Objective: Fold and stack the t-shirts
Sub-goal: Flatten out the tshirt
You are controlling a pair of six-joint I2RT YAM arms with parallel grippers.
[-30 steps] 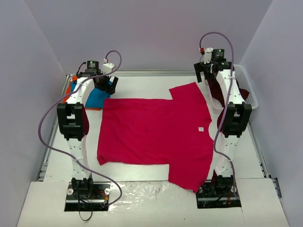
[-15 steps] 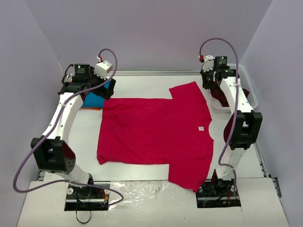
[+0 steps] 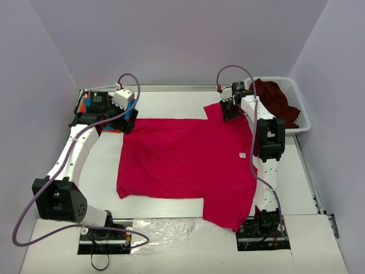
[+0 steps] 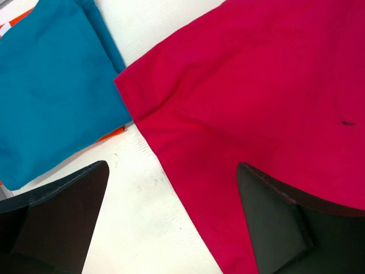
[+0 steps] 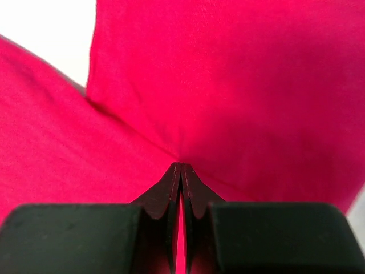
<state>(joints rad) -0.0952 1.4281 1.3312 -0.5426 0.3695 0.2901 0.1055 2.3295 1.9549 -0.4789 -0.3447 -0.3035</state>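
The pink t-shirt (image 3: 182, 160) lies spread flat across the middle of the table (image 3: 171, 97). Its neck points toward the right edge, one sleeve reaches toward the far side and the other toward the near edge. The right arm (image 3: 265, 134) bends over the far sleeve. Its jaws are clenched tight on a pinch of that pink cloth, which puckers into creases right at the fingertips (image 5: 171, 182). The left arm (image 3: 74, 154) reaches to the shirt's far-left corner. Its jaws stand released and wide, the two fingers (image 4: 63, 217) straddling that corner from above; they hover well clear of it. Just beside that corner, in the table's far-left corner, sits a folded blue t-shirt (image 4: 51, 85) lying on an orange t-shirt (image 4: 111, 135). A maroon t-shirt (image 3: 276, 97) is heaped in the white basket (image 3: 303, 121) at the far-right corner.
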